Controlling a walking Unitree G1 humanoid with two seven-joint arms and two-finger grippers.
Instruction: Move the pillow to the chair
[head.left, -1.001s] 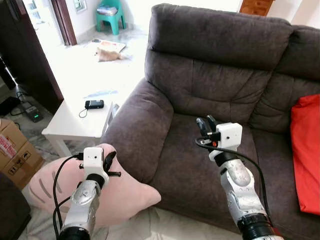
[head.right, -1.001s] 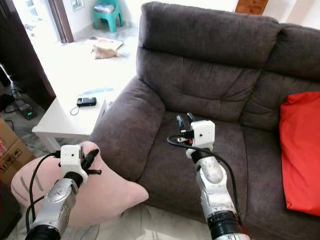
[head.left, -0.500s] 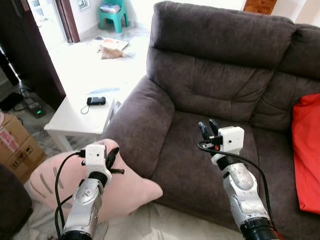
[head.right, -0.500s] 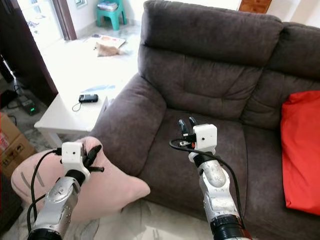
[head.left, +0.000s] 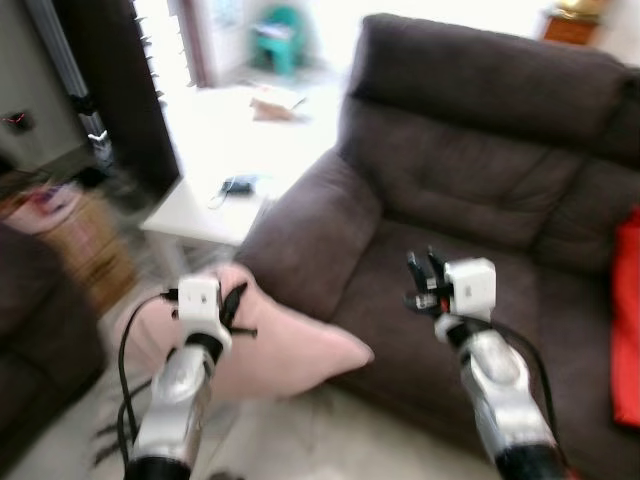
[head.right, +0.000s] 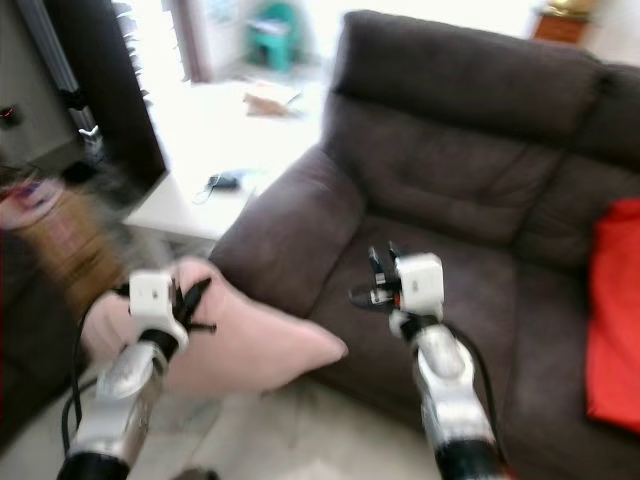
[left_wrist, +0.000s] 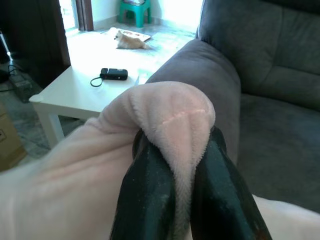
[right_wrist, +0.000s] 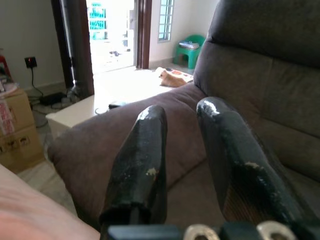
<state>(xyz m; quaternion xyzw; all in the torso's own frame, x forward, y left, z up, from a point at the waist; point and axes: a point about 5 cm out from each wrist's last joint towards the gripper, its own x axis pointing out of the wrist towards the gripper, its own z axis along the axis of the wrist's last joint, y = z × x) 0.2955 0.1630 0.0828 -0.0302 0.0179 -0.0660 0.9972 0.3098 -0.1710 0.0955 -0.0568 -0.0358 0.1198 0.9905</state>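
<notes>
Two black fingers of the left gripper (left_wrist: 182, 185) pinch a corner fold of the pink pillow (head.left: 290, 345), carrying it clear beside the sofa armrest (head.left: 310, 235); right gripper (right_wrist: 187, 165) hovers slightly parted, empty.

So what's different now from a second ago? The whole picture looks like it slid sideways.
That slide is mostly the robot's head camera turning left; the sofa and white table themselves stayed put. The left gripper stays clamped on a fold of the pink pillow, beside the sofa's arm. The right gripper still hovers empty over the seat.
</notes>
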